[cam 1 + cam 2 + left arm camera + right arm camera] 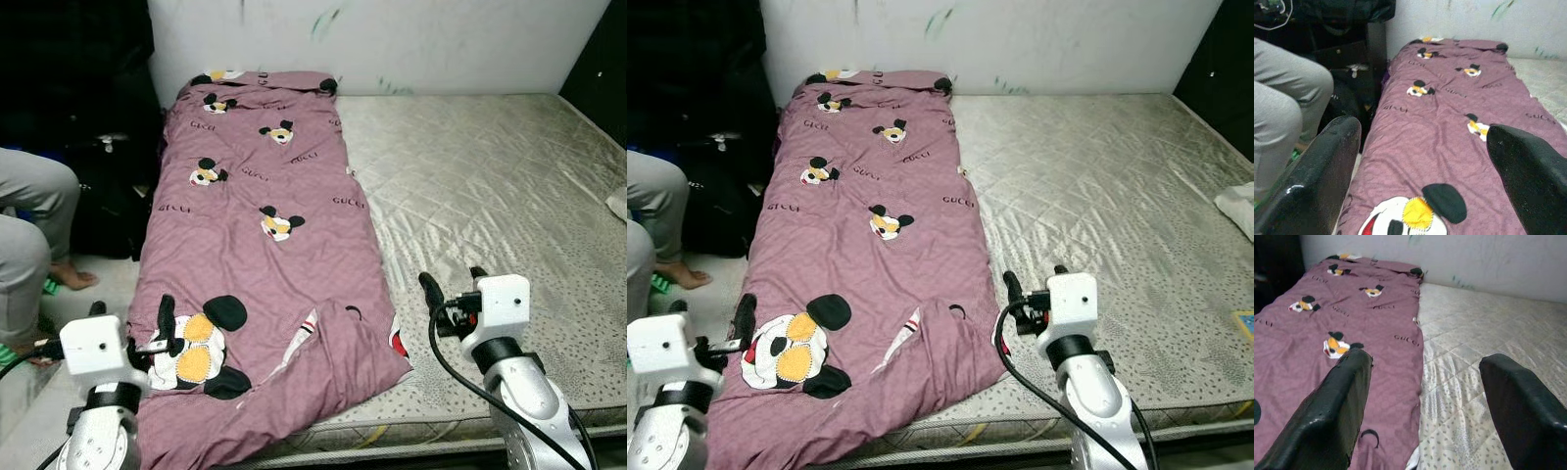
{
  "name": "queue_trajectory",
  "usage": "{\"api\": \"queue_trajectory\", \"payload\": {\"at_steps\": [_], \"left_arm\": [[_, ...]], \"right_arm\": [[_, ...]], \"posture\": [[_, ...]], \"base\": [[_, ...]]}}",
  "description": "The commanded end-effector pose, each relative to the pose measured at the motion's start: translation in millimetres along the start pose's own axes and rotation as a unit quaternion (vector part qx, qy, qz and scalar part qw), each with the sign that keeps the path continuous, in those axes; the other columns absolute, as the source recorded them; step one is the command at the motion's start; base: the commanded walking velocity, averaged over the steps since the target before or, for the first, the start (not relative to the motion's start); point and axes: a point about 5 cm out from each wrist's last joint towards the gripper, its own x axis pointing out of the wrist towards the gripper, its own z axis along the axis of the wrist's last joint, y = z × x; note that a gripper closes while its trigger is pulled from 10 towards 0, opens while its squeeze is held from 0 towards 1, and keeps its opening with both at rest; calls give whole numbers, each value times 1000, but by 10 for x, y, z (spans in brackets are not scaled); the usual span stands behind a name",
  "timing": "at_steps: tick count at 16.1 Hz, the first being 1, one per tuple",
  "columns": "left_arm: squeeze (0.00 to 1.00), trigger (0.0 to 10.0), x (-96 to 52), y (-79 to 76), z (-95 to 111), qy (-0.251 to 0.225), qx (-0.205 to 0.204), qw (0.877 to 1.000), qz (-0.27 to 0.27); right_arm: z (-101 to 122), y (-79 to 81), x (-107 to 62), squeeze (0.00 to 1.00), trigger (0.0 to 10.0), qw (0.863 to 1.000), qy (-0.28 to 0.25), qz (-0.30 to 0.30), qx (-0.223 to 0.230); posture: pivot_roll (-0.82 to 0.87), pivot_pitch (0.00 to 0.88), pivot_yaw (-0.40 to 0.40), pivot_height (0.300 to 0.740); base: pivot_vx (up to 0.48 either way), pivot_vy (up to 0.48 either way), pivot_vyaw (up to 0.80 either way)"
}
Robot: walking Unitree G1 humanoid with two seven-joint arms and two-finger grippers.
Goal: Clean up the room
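1. Evidently both tools hover at the bed's near edge to take up the blanket point(260, 255): the left tool point(147, 338) over its near left corner, the right tool point(446, 294) just beside its rumpled near right corner, each with fingers spread wide and holding nothing.
2. Mauve with cartoon mice, the blanket lies lengthwise along the left side of the mattress point(490, 186), mostly flat.

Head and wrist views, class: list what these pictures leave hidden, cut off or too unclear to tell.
- Person: head views, frame edge crops all but the legs and a foot.
- White item on the mattress: right edge cuts it; unidentifiable.
- Dark things beside the purple quilt: in shade.
- Quilt's near end: wrist views, cut off by the bottom edge of the frame.
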Motion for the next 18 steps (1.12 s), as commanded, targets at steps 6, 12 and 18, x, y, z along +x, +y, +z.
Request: {"api": "queue_trajectory", "payload": {"at_steps": [6, 12, 18], "left_arm": [[0, 10000, 11, -27, 15, 4, -1, 1000, -5], [0, 10000, 54, -28, 17, 4, 0, 1000, -3], [0, 10000, 107, -11, 8, 11, 1, 1000, 18]], "right_arm": [[19, 58, -25, 0, 10000, 1000, 2, 18, -2], [9, 56, 4, 0, 10000, 1000, 5, 25, -7], [19, -11, 130, 0, 10000, 999, 6, 28, -21]], "posture": [[14, 101, -34, 681], [13, 108, -34, 621], [13, 111, -37, 621]], "base": [[0, 0, 0], [0, 0, 0], [0, 0, 0]]}}
